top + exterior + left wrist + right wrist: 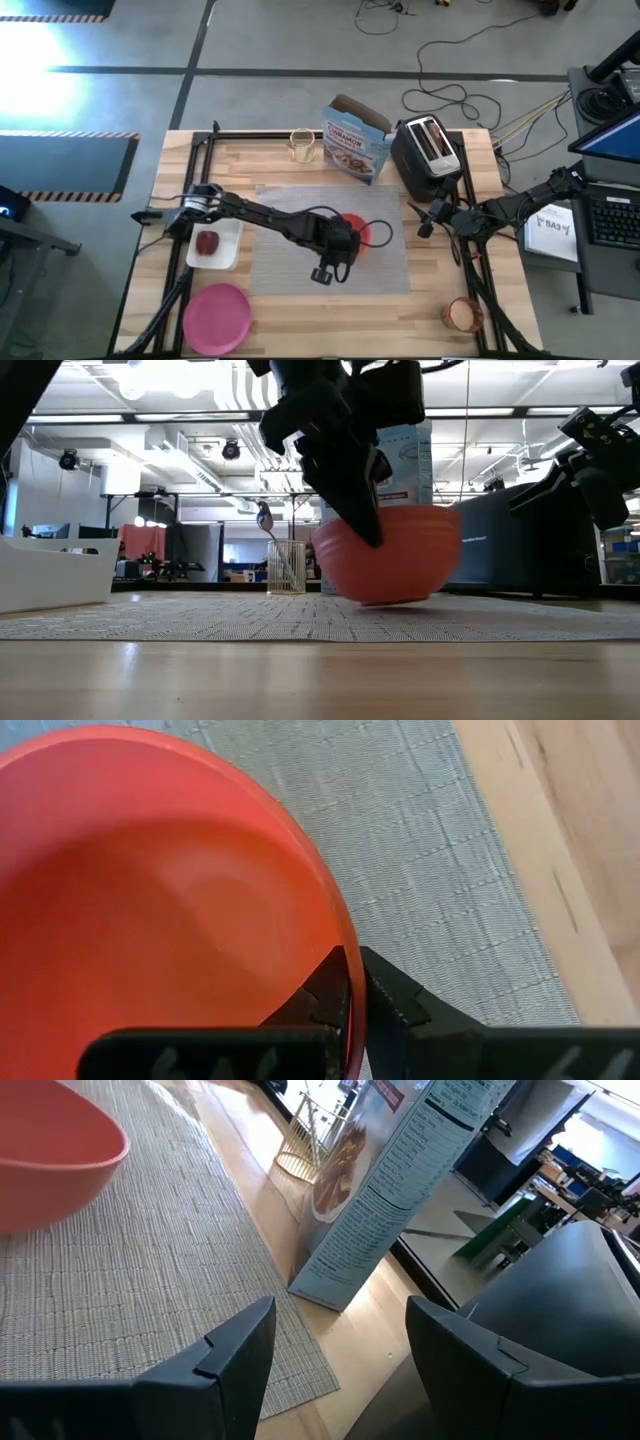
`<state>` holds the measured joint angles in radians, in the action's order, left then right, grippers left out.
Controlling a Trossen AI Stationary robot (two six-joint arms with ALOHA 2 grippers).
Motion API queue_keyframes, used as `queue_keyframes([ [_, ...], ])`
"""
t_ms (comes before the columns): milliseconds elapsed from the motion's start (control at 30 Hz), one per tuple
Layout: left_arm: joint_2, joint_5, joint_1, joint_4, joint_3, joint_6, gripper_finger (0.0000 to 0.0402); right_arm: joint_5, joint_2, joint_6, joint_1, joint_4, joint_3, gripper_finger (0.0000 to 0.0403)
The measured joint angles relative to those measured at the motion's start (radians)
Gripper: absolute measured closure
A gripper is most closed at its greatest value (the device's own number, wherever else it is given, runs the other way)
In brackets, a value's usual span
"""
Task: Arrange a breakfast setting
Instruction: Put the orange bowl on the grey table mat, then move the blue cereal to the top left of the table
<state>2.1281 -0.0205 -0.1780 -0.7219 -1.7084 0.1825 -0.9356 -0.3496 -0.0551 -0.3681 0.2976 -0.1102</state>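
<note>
A red-orange bowl (pixel 358 231) is over the middle of the grey woven placemat (pixel 285 265). My left gripper (pixel 337 243) is shut on its rim; the bowl also shows in the low view (pixel 400 560). My right gripper (pixel 424 218) is open and empty, in front of the black toaster (pixel 428 152). A pink plate (pixel 217 317) lies at the near left. A small dark-red fruit (pixel 207 242) lies in the white tray (pixel 228 252). A wire holder with a metal spoon (pixel 268 525) stands at the far side (pixel 302 145). An orange-tinted cup (pixel 462 315) stands at the near right. My left gripper (pixel 350 978) pinches the bowl's rim (pixel 338 925) on the bowl's left side, one finger inside the bowl and one outside. The fingers come from above, pointing down. The bowl sits tilted, its base (pixel 385 598) at the placemat; whether it touches, I cannot tell.
A cereal box (pixel 355 140) stands at the far edge of the placemat, between the wire holder and the toaster. Bare placemat lies to the near side and right of the bowl. A monitor, a keyboard and papers (pixel 555 232) lie beyond the table's right edge.
</note>
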Motion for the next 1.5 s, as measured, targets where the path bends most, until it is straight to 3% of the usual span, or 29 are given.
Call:
queue_keyframes([
  [467, 0.003, -0.086, -0.005, 0.026, 0.000, -0.117, 0.0392, 0.000, 0.000, 0.000, 0.000, 0.000, 0.000, 0.0188],
  [900, -0.009, 0.005, -0.009, 0.032, -0.003, -0.153, 0.0297, 0.000, 0.000, 0.000, 0.000, 0.000, 0.000, 0.0188],
  [1233, -0.020, 0.035, -0.018, -0.172, -0.245, -0.151, 0.0243, 0.000, 0.000, 0.000, 0.000, 0.000, 0.000, 0.0188],
  [1500, -0.020, 0.144, -0.016, -0.394, -0.376, 0.076, 0.0237, 0.000, 0.000, 0.000, 0.000, 0.000, 0.000, 0.0188],
])
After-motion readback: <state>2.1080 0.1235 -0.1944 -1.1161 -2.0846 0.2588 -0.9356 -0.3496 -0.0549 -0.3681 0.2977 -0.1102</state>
